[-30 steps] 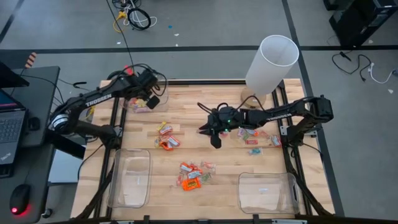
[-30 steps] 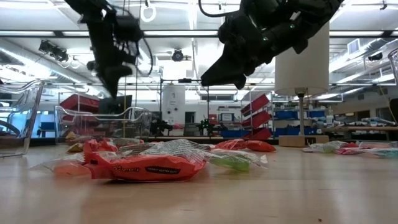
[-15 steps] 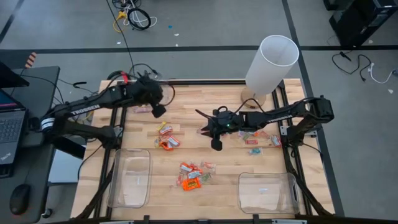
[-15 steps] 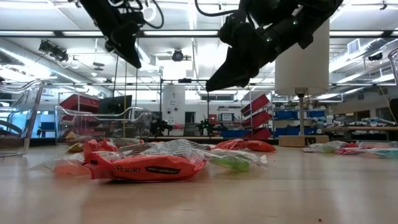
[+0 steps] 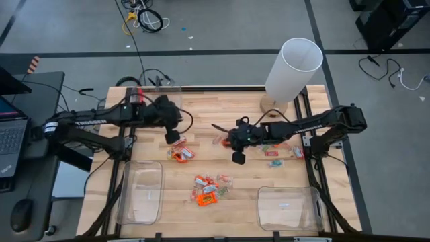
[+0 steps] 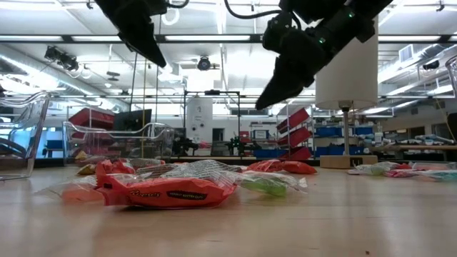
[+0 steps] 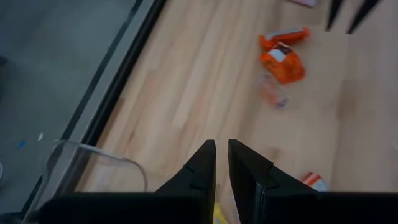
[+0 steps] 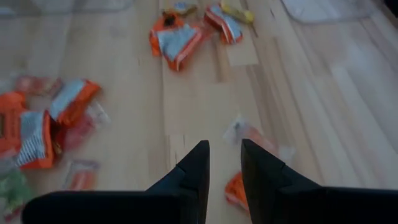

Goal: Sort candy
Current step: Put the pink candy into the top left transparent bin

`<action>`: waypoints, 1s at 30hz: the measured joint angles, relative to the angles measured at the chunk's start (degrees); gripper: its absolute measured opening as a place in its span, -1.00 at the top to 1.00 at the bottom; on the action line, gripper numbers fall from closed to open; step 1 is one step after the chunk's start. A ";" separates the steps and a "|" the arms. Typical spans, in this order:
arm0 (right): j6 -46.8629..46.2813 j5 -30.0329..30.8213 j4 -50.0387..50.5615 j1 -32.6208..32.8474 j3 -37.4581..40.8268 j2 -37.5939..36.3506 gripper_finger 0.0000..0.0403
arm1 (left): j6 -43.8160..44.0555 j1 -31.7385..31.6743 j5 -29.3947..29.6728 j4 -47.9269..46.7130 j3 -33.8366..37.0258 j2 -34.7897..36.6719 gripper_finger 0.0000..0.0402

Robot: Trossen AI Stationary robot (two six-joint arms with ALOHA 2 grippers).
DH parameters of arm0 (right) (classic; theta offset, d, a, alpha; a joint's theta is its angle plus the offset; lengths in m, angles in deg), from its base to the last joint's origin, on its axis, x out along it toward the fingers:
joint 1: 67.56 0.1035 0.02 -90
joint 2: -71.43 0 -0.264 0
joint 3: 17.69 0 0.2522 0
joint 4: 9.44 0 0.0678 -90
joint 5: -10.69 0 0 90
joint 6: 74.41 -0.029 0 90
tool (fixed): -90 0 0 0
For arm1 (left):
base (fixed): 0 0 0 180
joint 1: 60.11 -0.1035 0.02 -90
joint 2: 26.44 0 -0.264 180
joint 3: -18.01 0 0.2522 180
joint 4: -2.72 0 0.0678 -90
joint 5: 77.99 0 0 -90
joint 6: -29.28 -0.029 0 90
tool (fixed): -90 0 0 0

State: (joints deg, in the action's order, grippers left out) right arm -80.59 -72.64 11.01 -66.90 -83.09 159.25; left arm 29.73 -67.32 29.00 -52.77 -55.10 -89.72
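The table (image 5: 215, 111) carries a tall white tube (image 5: 292, 69) at its far right corner and two clear bins on the near edge — the left bin (image 5: 140, 191) and the right bin (image 5: 289, 207), both showing almost nothing inside.

Both arms hang above the wood. The left gripper (image 5: 172, 136) hovers over the left-centre, just beyond a small cluster of candy (image 5: 180, 153); its fingers (image 7: 202, 163) stand narrow, a thin slit between them, holding nothing. The right gripper (image 5: 238, 157) is poised near the middle, beside sweets scattered at centre-right (image 5: 272, 146); its fingers (image 8: 194, 163) are a little further apart, also bare.

The candy lies loose in three patches: orange and yellow by the left gripper, an orange pile (image 5: 207, 190) between the bins, and pale and pink pieces on the right.

Risks, as I judge them: the wrappers overlap, so a descent with such narrow fingers could pinch two kinds at once or skate off the slick film and push a sweet aside. The arms are also working near each other — reaching for the same middle pile could bring them into contact.
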 joint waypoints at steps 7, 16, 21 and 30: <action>-10.27 5.93 11.36 0.03 0.00 -0.95 0.61 | 0.20 3.77 0.02 0.06 0.00 -0.01 0.77; -30.97 7.41 25.88 -0.90 0.00 -1.45 0.62 | 0.22 5.08 0.04 0.17 0.02 -0.02 0.77; -41.01 7.41 33.10 -2.11 0.00 -1.45 0.62 | 0.17 5.08 0.07 0.56 0.73 -0.02 0.77; -50.66 7.39 42.56 -4.49 0.00 -1.24 0.62 | 1.44 5.08 0.09 1.74 5.17 -0.07 0.77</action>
State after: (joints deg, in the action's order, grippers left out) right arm -131.25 -65.25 53.57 -71.39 -83.09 158.02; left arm 31.17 -62.24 29.09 -51.04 -49.93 -89.79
